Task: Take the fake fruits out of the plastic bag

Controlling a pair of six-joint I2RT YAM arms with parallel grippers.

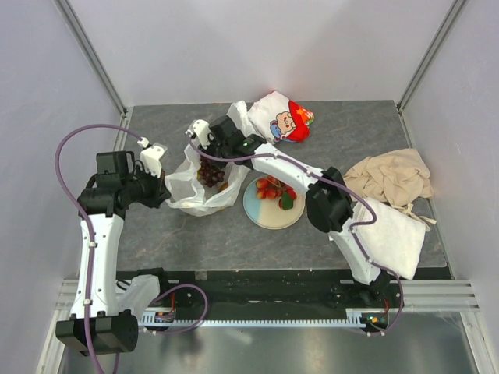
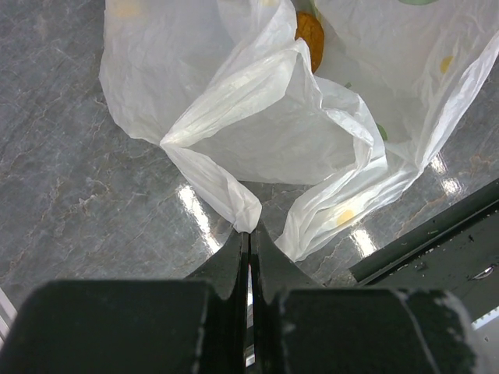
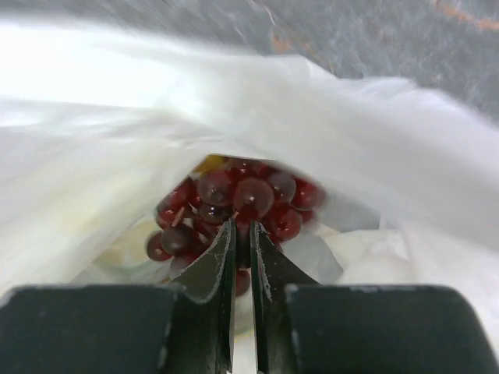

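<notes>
The translucent white plastic bag (image 1: 195, 195) lies open left of the plate (image 1: 269, 218). My left gripper (image 1: 162, 185) is shut on a twisted edge of the bag (image 2: 234, 195), pinching it at the fingertips (image 2: 248, 231). An orange-brown fruit (image 2: 309, 35) shows inside the bag. My right gripper (image 1: 207, 153) reaches into the bag's mouth. Its jaws (image 3: 242, 227) are closed on the dark purple grape bunch (image 3: 234, 199), which is still inside the bag (image 3: 117, 156). The grapes also show from above (image 1: 209, 174). Red strawberries (image 1: 270, 187) and a green piece (image 1: 286, 202) lie on the plate.
A white-and-red cartoon packet (image 1: 282, 118) lies at the back. A crumpled beige cloth (image 1: 394, 178) and a folded white towel (image 1: 390, 234) lie at the right, beside the right arm. A black rail (image 2: 437, 234) runs along the table's near edge.
</notes>
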